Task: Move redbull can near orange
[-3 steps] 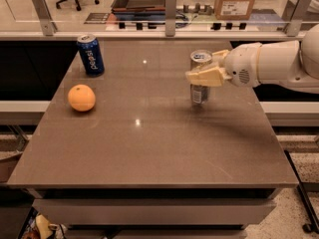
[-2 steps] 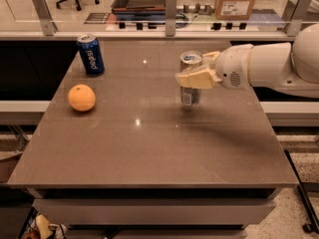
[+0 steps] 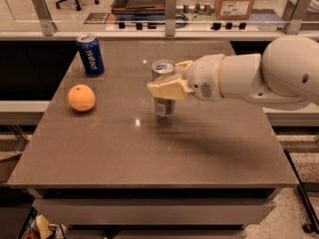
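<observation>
The redbull can (image 3: 163, 103) is slim and silver-grey with a shiny top, upright near the middle of the brown table (image 3: 149, 148). My gripper (image 3: 167, 85) reaches in from the right and is shut on the can's middle; its cream fingers (image 3: 164, 88) cross the can's front. I cannot tell whether the can's base touches the table. The orange (image 3: 81, 97) sits on the table's left side, well to the left of the can.
A dark blue Pepsi can (image 3: 90, 54) stands at the table's back left, behind the orange. My white arm (image 3: 259, 73) spans the right half of the table. A railing with posts (image 3: 170, 6) runs along the far edge.
My gripper has carried the redbull can leftward across the table, from the right side toward the middle, closer to the orange. The orange and Pepsi can have not moved.
</observation>
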`<action>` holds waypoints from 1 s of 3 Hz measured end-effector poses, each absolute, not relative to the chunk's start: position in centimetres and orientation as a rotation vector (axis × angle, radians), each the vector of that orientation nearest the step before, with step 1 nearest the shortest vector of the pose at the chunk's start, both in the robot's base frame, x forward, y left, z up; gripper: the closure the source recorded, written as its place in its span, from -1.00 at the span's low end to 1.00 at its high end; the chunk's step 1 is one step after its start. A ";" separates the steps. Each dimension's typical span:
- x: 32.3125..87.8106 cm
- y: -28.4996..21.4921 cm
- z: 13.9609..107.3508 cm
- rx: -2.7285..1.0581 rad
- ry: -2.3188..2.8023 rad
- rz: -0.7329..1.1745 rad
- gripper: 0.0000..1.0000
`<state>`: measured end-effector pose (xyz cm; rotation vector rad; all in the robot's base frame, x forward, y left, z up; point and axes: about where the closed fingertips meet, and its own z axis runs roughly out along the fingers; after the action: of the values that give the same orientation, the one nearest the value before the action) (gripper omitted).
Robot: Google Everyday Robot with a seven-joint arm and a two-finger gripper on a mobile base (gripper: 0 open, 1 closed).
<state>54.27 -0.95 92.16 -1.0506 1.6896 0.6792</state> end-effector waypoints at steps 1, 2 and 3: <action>53.2 2.0 91.3 -1.066 1.687 0.707 1.00; 52.5 4.6 90.8 -1.084 1.661 0.717 1.00; 52.4 6.9 91.0 -1.118 1.607 0.722 1.00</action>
<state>52.42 6.95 91.00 -1.1175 1.6071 0.7224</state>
